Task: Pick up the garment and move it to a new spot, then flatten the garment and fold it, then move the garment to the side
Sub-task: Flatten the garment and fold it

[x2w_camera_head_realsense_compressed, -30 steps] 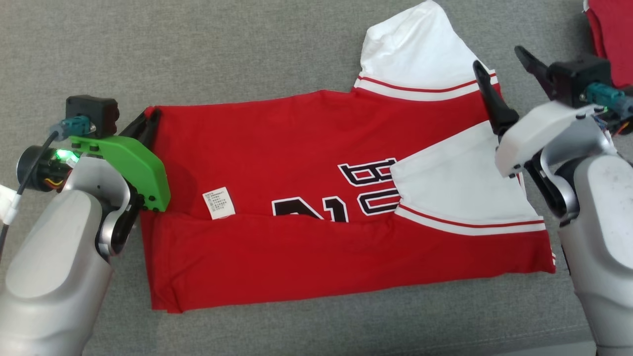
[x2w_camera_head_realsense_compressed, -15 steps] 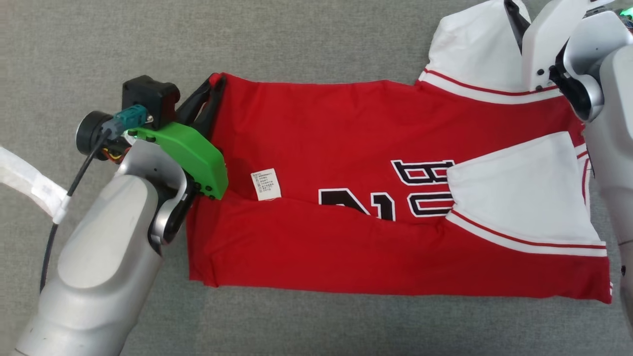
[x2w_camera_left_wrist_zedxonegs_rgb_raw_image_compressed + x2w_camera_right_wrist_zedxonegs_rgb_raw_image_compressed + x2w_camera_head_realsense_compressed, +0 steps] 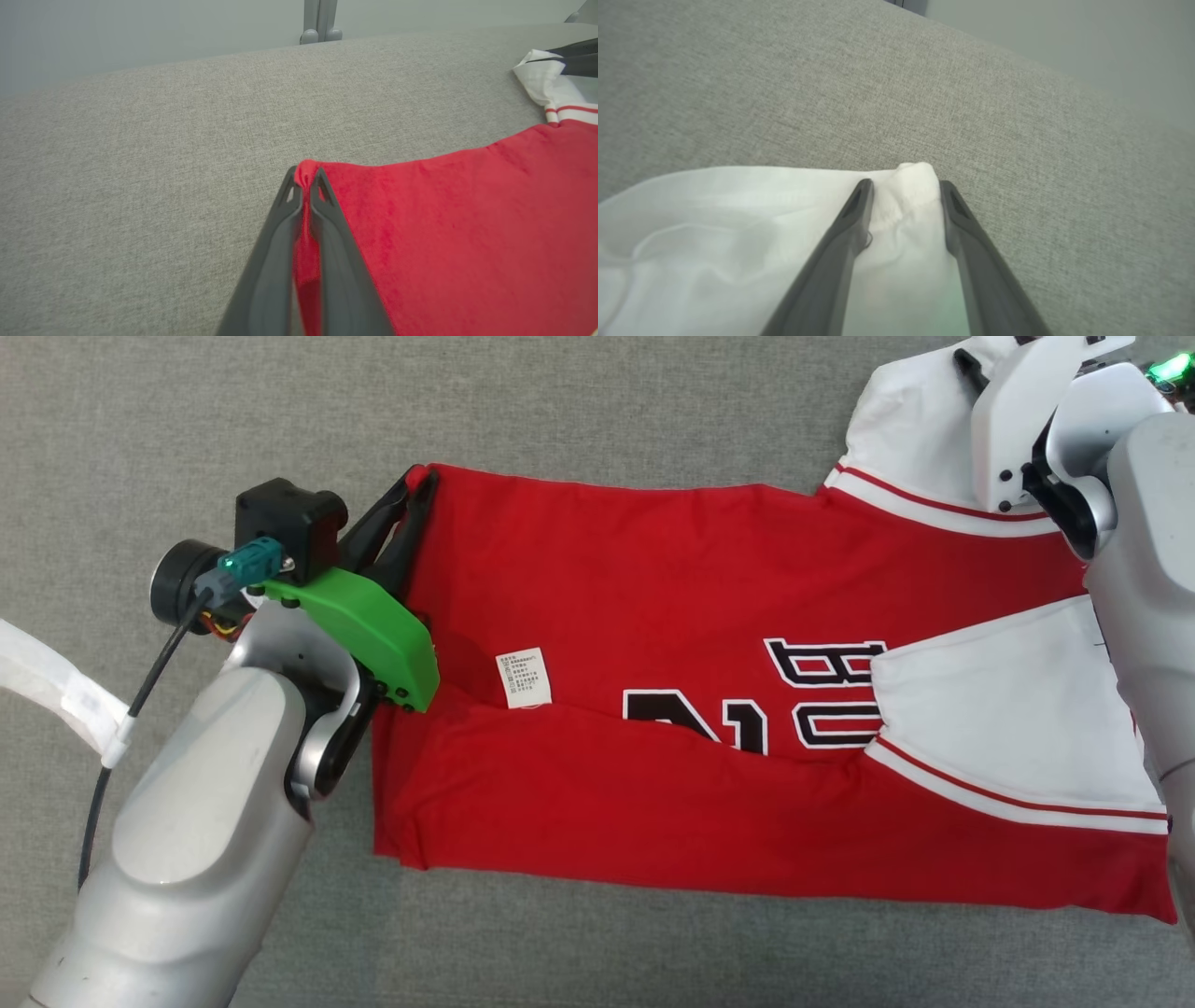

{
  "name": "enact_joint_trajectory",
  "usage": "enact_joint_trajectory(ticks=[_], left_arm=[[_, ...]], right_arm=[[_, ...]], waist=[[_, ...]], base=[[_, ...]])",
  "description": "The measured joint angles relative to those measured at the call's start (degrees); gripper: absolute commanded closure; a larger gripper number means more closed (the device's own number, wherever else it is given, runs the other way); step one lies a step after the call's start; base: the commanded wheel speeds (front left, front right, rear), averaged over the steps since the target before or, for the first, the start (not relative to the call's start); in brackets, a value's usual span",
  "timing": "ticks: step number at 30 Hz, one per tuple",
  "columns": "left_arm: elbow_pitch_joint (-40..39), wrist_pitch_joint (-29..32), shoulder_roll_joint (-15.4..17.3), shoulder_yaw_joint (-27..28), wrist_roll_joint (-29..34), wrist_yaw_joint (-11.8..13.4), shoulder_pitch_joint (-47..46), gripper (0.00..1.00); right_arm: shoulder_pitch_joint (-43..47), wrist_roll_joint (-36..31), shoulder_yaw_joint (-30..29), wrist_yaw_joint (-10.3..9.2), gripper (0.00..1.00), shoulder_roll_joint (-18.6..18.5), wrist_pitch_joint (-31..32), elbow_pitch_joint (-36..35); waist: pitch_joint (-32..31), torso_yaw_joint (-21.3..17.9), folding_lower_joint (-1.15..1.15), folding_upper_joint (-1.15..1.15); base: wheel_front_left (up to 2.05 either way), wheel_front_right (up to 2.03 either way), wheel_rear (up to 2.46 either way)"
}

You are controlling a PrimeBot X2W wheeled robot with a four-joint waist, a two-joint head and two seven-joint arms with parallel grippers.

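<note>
On grey surface (image 3: 560, 401), garment (image 3: 653, 569) crosswise, sleeves (image 3: 1008, 728) rightward

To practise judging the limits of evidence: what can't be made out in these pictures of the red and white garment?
- Label print: head view, too small to read.
- Black lettering: head view, partly covered by the folded white sleeve and a red fold.
- Whether the right gripper grips yet: right wrist view, bunched white cloth fills the gap.
- Right edge of the garment: head view, behind the right forearm.
</note>
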Motion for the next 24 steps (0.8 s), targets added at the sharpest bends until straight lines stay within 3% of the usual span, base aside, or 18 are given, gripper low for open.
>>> enact_joint_trajectory(ticks=[14,24], left_arm=[[0.9,-1.3,1.1,1.7,-2.7,-0.1,1.1,1.0],[-4.4,-3.6,4.0,2.6,-4.4,1.4,11.1,1.0]], right_arm=[[-0.6,0.6,0.9,0.0,1.0,1.5,-14.8,2.3],[12.7,6.4,3.5,-0.01,1.0,-0.9,-24.7,-7.3]], waist=[[-3.0,-2.1,0.0,0.0],[-8.5,-4.1,0.0,0.0]], base=[[0.0,0.0,0.0],[0.0,0.0,0.0]])
